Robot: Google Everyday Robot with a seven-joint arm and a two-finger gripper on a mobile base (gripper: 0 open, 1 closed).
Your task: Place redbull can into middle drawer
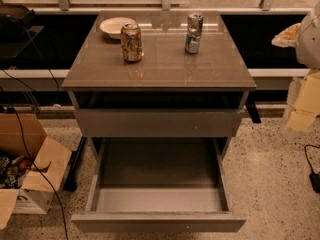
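Standing upright at the back right of the glossy brown worktop (160, 66): slim silver-and-blue redbull can (193, 32). Probably light, thin-walled, slippery; best gripped mid-body, gently. Pale gripper (301, 106) hanging well right of the worktop, open or closed cannot tell.

No readable text on the redbull can (194, 32); gripper (301, 106) at the right edge

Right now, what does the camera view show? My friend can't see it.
The middle drawer of a grey cabinet is pulled open. On top stand the redbull can, a wider gold can and a bowl. The gripper hangs at the right edge, away from both cans.
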